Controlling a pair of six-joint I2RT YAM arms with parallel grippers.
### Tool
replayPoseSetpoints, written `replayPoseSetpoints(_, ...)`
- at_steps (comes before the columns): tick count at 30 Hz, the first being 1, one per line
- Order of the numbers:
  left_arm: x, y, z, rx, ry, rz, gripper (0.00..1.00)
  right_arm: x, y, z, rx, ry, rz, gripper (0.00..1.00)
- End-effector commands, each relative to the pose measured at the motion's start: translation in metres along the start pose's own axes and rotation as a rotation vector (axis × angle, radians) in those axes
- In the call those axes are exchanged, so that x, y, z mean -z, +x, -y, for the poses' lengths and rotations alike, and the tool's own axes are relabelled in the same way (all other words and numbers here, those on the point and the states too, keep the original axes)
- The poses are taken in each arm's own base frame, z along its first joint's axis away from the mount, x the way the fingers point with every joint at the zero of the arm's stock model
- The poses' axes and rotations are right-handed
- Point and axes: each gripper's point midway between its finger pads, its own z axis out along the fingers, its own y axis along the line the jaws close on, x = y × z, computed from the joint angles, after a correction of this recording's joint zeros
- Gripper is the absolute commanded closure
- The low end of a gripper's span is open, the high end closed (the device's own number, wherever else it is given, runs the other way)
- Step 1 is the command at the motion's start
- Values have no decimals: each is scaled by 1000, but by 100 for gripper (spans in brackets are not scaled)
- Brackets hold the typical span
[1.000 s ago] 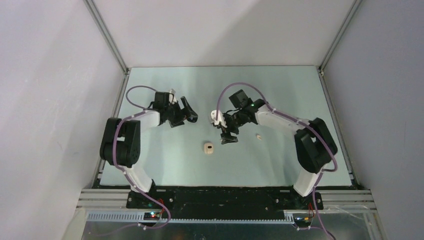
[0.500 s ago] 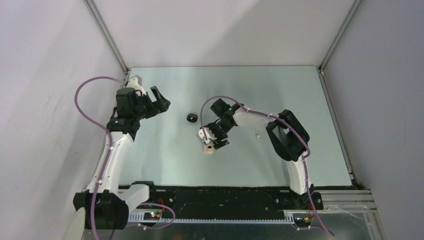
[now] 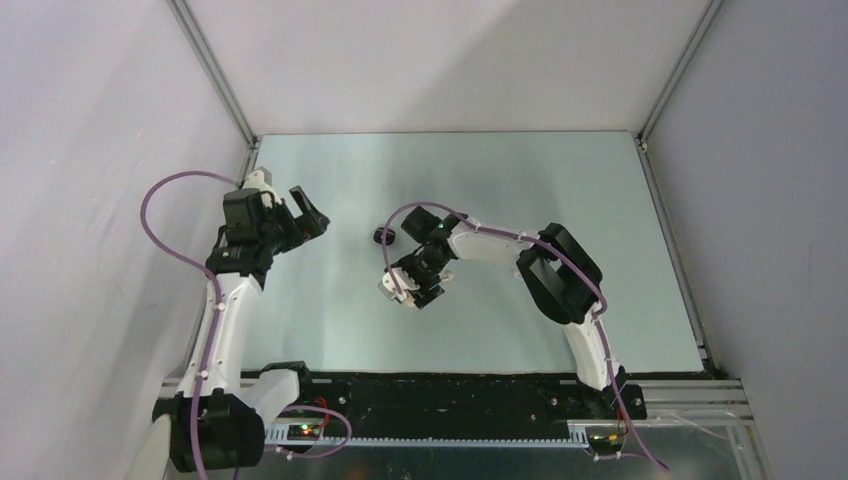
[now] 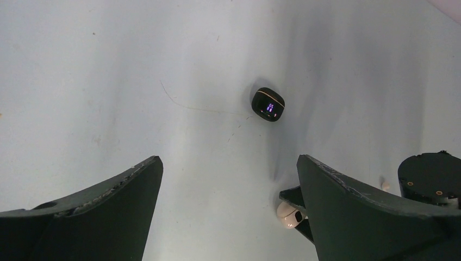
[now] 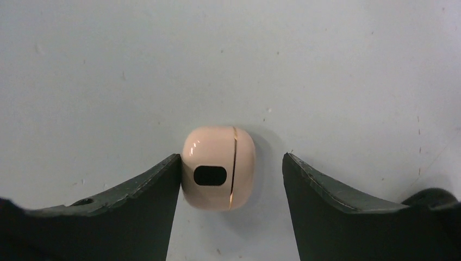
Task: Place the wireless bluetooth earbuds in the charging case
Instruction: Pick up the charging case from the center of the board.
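The right gripper (image 5: 231,157) hung open low over the table (image 5: 108,54), its fingers (image 5: 136,206) straddling the closed cream charging case (image 5: 218,167), one finger just beside it. The left gripper (image 4: 228,159) was open too, a black case (image 4: 268,104) beyond it. No earbud showed clearly. Centring first, then squeezing gently, would stop the case slipping.

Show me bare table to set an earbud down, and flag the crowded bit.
Bare: the far strip of table behind the black case; the right side beyond the right arm; the near patch between the left arm and the right gripper. Crowded: the middle, where the open right gripper straddles the cream case, close to the black case.
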Motion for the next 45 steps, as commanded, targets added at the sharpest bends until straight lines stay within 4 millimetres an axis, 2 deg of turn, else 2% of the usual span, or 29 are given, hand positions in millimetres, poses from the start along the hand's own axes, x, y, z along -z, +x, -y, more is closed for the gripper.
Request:
replayPoseSetpoints(1,6,4,3,32,30,7,1,-9,-6,2,-27,-20,15,29)
replayPoseSetpoints(8,5,10,3,54,49,-5,4,-4,3,-9,-188,-53,-34,32)
replayPoseSetpoints(13,-1,13,4,85,54,-23,5,0,7,-7,-310,-35,-69,29)
replayPoseSetpoints(24,-9,14,10,133,84,-40,8,-3,17,-4,-487,25,-121,37)
replayPoseSetpoints(26,-10,14,9,137,81,-40,9,-3,17,-2,-506,44,-121,42)
replayPoseSetpoints(28,-13,16,9,140,84,-45,9,-1,16,1,-518,65,-115,56)
replayPoseSetpoints(31,-18,19,11,139,106,-56,10,12,10,11,-535,124,-102,70)
replayPoseSetpoints(33,-22,17,16,135,134,-56,11,34,0,27,-538,211,-72,75)
replayPoseSetpoints(35,-27,16,25,116,179,-64,11,79,-23,50,-508,354,-19,76)
replayPoseSetpoints(36,-30,17,32,101,205,-75,12,93,-29,57,-500,402,-5,76)
replayPoseSetpoints(38,-31,7,58,42,316,-48,12,140,-46,81,-462,564,52,75)
replayPoseSetpoints(39,-27,5,74,13,394,-51,12,163,-61,83,-447,624,78,75)
replayPoseSetpoints(40,-23,-6,91,-27,467,-1,13,180,-65,91,-427,686,88,74)
replayPoseSetpoints(41,-13,-5,112,-57,571,-6,13,200,-74,92,-411,744,97,74)
replayPoseSetpoints(42,-3,-14,136,-111,671,49,13,215,-79,97,-386,798,110,74)
replayPoseSetpoints(44,20,-20,171,-201,827,87,13,242,-91,99,-344,889,129,74)
replayPoseSetpoints(45,26,-16,181,-246,882,82,13,254,-95,96,-333,926,125,74)
